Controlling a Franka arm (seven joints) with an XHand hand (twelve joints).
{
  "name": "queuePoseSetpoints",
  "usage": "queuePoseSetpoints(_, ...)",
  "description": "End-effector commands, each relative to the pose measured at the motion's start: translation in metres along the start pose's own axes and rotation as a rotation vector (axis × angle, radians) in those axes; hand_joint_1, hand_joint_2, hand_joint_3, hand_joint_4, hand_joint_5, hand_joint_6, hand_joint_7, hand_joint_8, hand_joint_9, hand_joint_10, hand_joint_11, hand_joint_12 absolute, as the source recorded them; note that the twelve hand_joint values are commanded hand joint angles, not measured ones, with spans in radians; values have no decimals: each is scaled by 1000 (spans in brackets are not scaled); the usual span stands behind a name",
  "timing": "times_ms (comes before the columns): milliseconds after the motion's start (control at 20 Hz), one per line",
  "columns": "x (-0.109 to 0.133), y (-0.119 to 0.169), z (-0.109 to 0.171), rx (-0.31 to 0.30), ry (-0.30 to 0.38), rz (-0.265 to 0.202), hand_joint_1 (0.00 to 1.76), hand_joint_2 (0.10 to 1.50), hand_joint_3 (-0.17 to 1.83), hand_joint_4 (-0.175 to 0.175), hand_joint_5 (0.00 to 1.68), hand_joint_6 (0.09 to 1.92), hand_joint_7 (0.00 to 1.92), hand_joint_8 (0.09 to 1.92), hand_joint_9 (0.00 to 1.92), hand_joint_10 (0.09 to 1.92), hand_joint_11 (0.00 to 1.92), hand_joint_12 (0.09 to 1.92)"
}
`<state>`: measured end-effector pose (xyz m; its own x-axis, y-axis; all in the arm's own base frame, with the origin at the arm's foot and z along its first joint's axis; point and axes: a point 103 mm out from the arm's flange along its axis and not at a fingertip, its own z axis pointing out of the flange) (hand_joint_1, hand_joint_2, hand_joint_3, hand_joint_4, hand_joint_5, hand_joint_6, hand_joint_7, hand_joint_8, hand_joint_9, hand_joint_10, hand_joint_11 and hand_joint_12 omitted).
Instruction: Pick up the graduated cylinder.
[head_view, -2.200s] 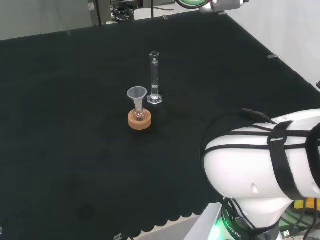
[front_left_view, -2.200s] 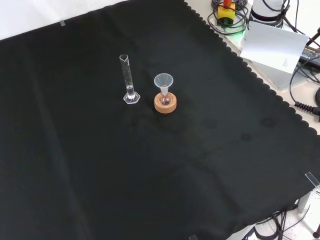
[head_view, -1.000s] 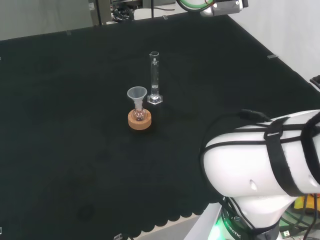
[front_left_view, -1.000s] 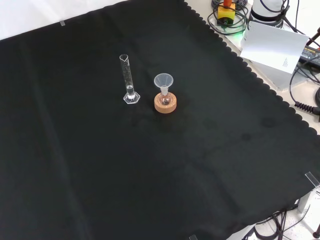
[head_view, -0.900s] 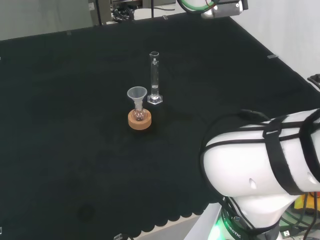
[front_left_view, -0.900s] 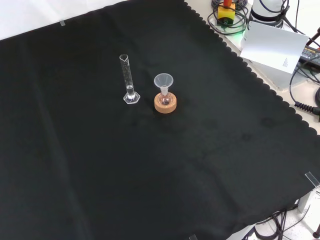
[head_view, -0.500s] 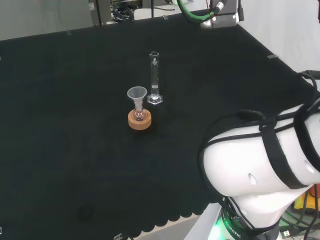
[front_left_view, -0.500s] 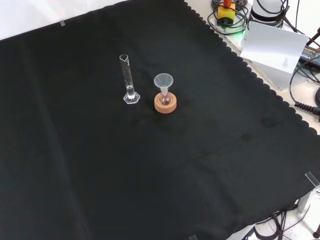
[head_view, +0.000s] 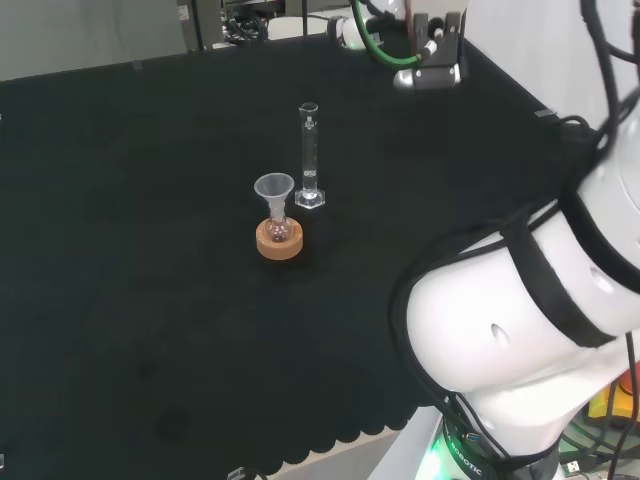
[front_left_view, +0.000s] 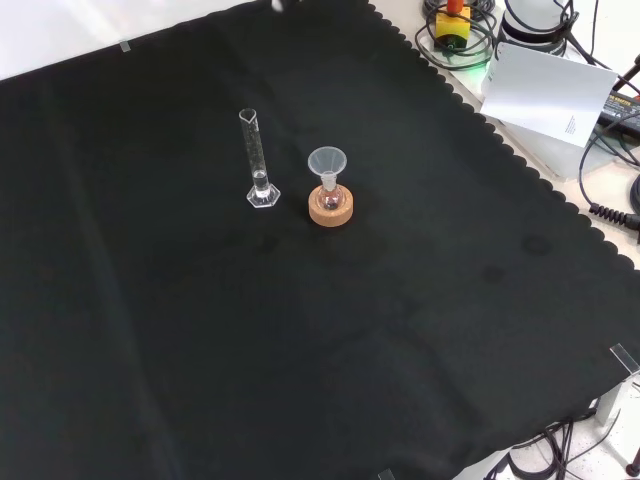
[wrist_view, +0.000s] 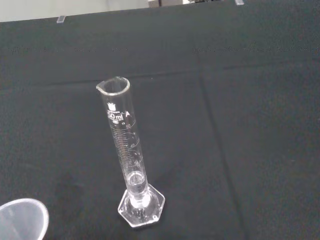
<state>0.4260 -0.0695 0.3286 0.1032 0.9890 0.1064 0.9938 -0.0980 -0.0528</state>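
The graduated cylinder (head_view: 308, 150) is a tall, thin clear tube on a six-sided foot, standing upright and free on the black cloth. In the front view the cylinder (front_left_view: 256, 160) stands just left of the funnel. Up close in the wrist view, the cylinder (wrist_view: 128, 150) shows printed marks, with its spout rim uppermost. The arm's wrist end with a green cable (head_view: 428, 55) hangs above the cloth at the head view's top, well to the right of and beyond the cylinder. Nothing touches the cylinder.
A clear funnel (head_view: 274, 188) sits in a small round flask on a cork ring (head_view: 279, 243), close in front of the cylinder in the head view. The funnel's rim (wrist_view: 20, 217) shows in the wrist view. The arm's big white links (head_view: 530, 310) stand at the head view's right.
The arm's links have swung up at the head view's right, and the wrist end has come down into that view's top. Cylinder and funnel have not moved.
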Motion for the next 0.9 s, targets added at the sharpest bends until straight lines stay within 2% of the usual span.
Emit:
queuePoseSetpoints(50, -22, 40, 51, -30, 104, -30, 226, 1177, 241, -51, 312, 87, 70, 577, 244, 710, 37, 1408)
queuePoseSetpoints(400, -25, 47, 95, -28, 225, -67, 315, 1114, 218, -57, 375, 87, 141, 639, 328, 719, 74, 1408)
queuePoseSetpoints(900, -33, 49, 137, 2, 316, -91, 508, 1017, 196, -52, 472, 87, 209, 692, 425, 709, 135, 1401)
